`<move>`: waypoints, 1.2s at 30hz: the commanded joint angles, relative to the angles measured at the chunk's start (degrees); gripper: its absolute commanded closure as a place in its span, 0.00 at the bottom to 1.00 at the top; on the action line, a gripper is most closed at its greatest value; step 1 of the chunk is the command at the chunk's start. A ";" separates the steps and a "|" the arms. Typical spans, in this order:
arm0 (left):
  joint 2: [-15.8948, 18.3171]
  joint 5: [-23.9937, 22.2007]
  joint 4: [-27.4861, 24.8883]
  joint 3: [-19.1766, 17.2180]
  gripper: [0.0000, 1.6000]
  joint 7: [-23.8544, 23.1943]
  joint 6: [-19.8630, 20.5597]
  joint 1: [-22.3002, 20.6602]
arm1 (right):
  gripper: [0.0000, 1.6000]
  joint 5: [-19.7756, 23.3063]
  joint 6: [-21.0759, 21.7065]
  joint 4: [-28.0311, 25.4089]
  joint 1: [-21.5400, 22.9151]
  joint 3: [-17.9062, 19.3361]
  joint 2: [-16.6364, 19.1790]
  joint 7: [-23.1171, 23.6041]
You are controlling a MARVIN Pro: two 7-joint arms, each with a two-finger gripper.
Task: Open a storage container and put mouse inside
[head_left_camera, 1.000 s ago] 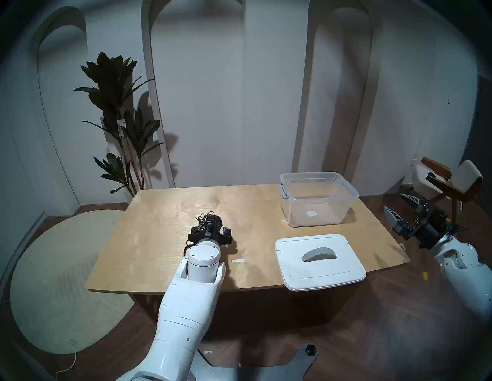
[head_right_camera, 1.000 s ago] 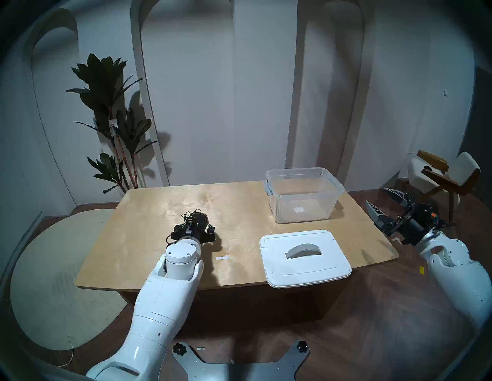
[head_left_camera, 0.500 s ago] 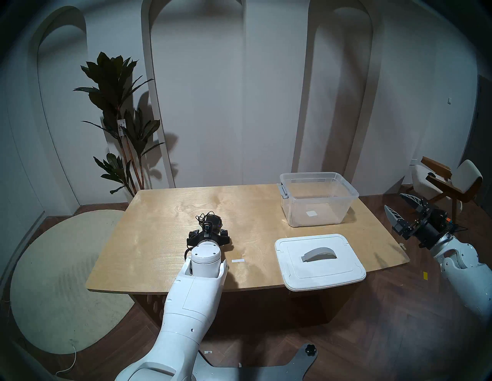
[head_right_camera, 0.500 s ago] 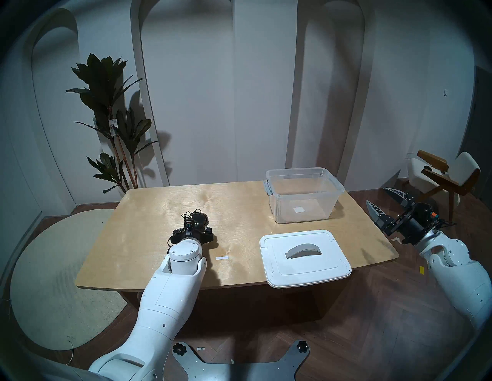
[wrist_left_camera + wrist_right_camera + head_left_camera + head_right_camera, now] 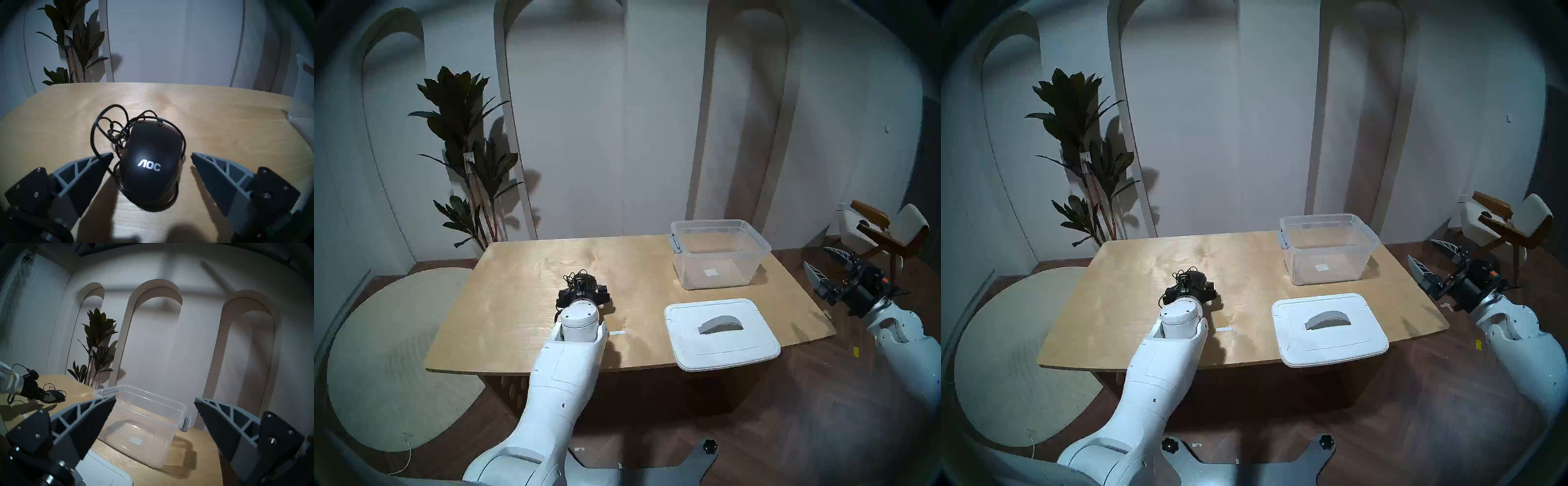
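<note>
1. My left hand point(image 5: 152, 155) is spread wide, one finger on either side of the mouse point(image 5: 151, 162), not touching it.
2. The mouse sits mid-tabletop point(image 5: 517, 288), nearer the left edge, its cord point(image 5: 108, 125) tangled beside it.
3. I judge it light, rigid and smooth; I'd pinch the flanks and watch the cord for snags.
4. The storage container point(image 5: 719, 253) stands lidless at the far right corner; my right hand point(image 5: 823, 268) hangs spread and empty off the right edge.

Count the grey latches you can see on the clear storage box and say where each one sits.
2. One latch is on the storage box end facing the mouse; the other latch is on the opposite end, seen only by the right wrist camera. Others may be hidden.
</note>
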 commanded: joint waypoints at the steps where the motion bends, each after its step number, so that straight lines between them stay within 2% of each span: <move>1: 0.38 -0.24 5.07 -0.49 0.00 -0.56 -1.75 -6.05 | 0.00 0.23 -0.33 -0.18 0.39 0.60 0.15 0.05; 15: 0.38 -2.11 10.03 -3.36 0.00 0.74 -3.61 -10.69 | 0.00 0.23 -0.35 -0.18 0.40 0.55 0.19 -0.01; 20: 0.67 -2.35 16.47 -3.24 0.00 0.41 -5.17 -13.53 | 0.00 0.25 -0.37 -0.18 0.39 0.56 0.19 0.01; 21: 0.66 -2.54 17.74 -3.43 0.22 0.43 -5.52 -14.08 | 0.00 0.26 -0.37 -0.18 0.39 0.56 0.19 0.01; 23: 1.29 -2.20 20.21 -2.95 1.00 -0.33 -6.61 -14.94 | 0.00 0.27 -0.38 -0.18 0.38 0.56 0.19 0.02; 24: 1.60 -2.33 20.37 -2.79 1.00 -1.22 -6.36 -14.83 | 0.00 0.27 -0.39 -0.18 0.38 0.57 0.19 0.03; 25: 1.89 -1.98 22.34 -2.36 1.00 -1.65 -7.88 -15.58 | 0.00 0.28 -0.39 -0.18 0.38 0.57 0.20 0.03; 26: 2.60 -1.24 21.78 -1.18 1.00 -3.23 -8.26 -14.98 | 0.00 0.28 -0.40 -0.18 0.38 0.57 0.20 0.03; 28: 3.34 -0.22 19.36 0.51 1.00 -5.19 -8.45 -13.45 | 0.00 0.28 -0.40 -0.18 0.38 0.56 0.20 0.03; 30: 3.70 1.27 16.96 1.80 1.00 -5.00 -8.56 -12.26 | 0.00 0.28 -0.39 -0.18 0.38 0.56 0.20 0.02; 36: 4.85 1.51 12.91 2.12 1.00 -5.61 -7.36 -10.49 | 0.00 0.29 -0.40 -0.18 0.37 0.56 0.20 0.04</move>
